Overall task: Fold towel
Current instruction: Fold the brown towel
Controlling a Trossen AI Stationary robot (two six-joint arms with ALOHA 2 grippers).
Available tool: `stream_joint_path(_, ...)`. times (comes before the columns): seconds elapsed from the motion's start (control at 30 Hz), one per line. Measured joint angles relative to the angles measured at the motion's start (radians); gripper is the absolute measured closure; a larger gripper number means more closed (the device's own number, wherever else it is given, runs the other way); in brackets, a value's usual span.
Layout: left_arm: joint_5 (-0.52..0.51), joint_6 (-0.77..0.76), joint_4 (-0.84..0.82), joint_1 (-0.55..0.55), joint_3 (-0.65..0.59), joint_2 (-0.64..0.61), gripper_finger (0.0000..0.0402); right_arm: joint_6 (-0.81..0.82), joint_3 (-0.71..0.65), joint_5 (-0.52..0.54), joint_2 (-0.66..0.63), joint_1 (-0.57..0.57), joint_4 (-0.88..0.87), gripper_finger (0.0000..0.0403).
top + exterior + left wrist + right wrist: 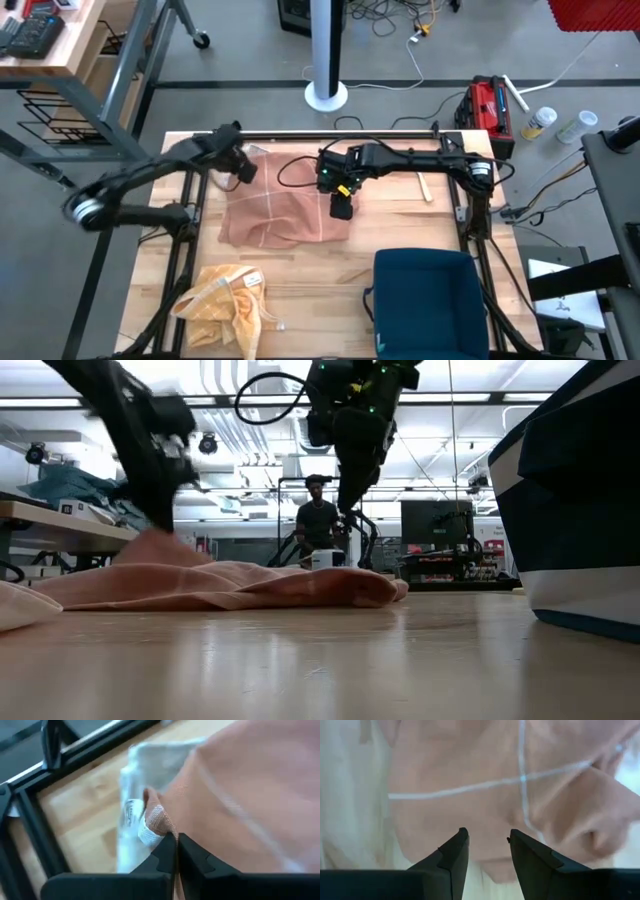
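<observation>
- the pink towel (282,215) looked soft and limp; best taken at corners.
- left gripper (173,851) was clamped on its ten o'clock corner.
- right gripper (487,845) hovered parted over the two o'clock edge.

yellow cloth (225,300) lies near navy bin (428,300).

You're in a robotics lab: wooden worktop (330,275) in a metal frame, floor cables (395,20), monitors (435,525) behind.
</observation>
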Motion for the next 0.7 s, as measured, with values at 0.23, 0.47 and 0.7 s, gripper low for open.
stream_joint_path(0.23,0.071,-0.180,-0.086,-0.157,-0.002,-0.353,0.0400,0.095,-0.083,0.000,0.000,0.000,0.087,0.0278)
stream_joint_path(0.47,0.019,-0.350,-0.059,-0.485,-0.002,-0.529,0.0401,0.166,-0.104,0.058,-0.026,0.001,0.059,0.0288)
stream_joint_path(0.7,-0.140,-0.552,-0.059,-0.857,-0.004,-0.473,0.0401,0.194,-0.105,0.165,-0.095,-0.008,0.029,0.0282)
